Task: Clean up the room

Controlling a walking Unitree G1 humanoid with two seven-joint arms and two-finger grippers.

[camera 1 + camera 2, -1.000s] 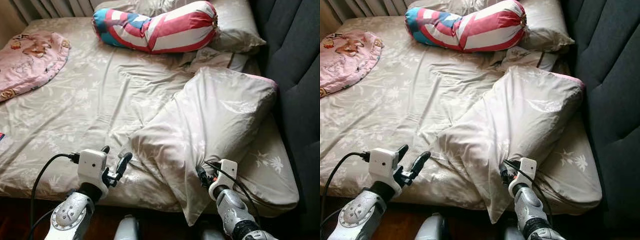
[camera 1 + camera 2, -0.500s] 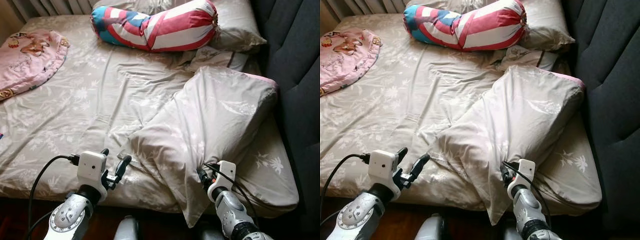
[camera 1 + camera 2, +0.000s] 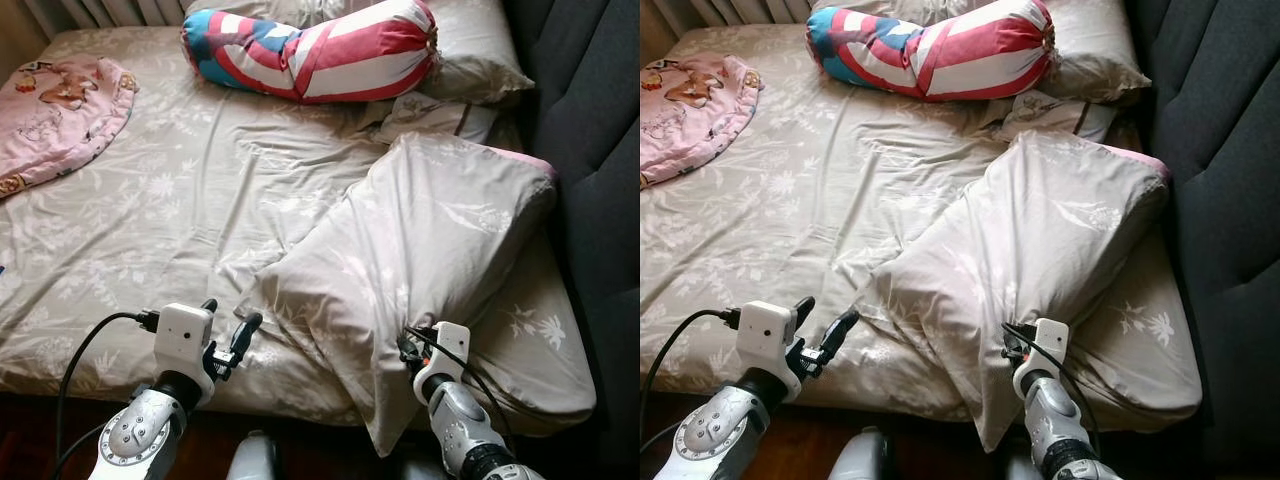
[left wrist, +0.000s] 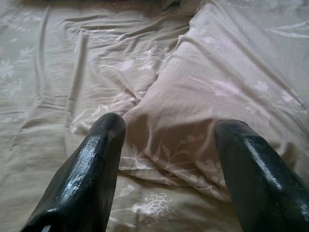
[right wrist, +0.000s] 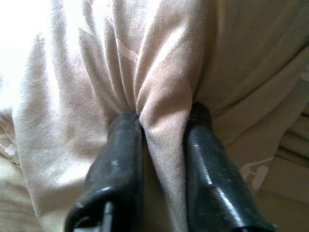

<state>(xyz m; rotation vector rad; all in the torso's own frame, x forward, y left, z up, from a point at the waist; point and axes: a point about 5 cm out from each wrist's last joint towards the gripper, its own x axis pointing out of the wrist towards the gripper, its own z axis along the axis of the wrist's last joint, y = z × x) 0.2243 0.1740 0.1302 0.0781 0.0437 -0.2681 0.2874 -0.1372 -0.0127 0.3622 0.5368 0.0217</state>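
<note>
- Right now, R gripper [image 5: 161, 130] clamped on a bunched fold of the beige pillow [image 3: 430, 240], at pillow's near end by bed's [image 3: 150, 200] front edge, right side.
- Pillow lies slanted toward dark headboard [image 3: 590, 130], far end against it.
- L gripper [image 3: 228, 322] fingers apart, hovering over front edge, just beside pillow's near-left corner, holding nothing.
- Striped bolster [image 3: 310, 50] at far edge; pink blanket [image 3: 55, 110] far-left corner.

A large beige floral-print pillow [image 3: 430, 240] lies on the right side of the bed [image 3: 150, 200], beside the dark padded headboard [image 3: 590, 120]. Behind it lies a red, white and blue striped bolster [image 3: 310, 50]. A pink printed blanket [image 3: 60, 110] rests at the far left.
</note>
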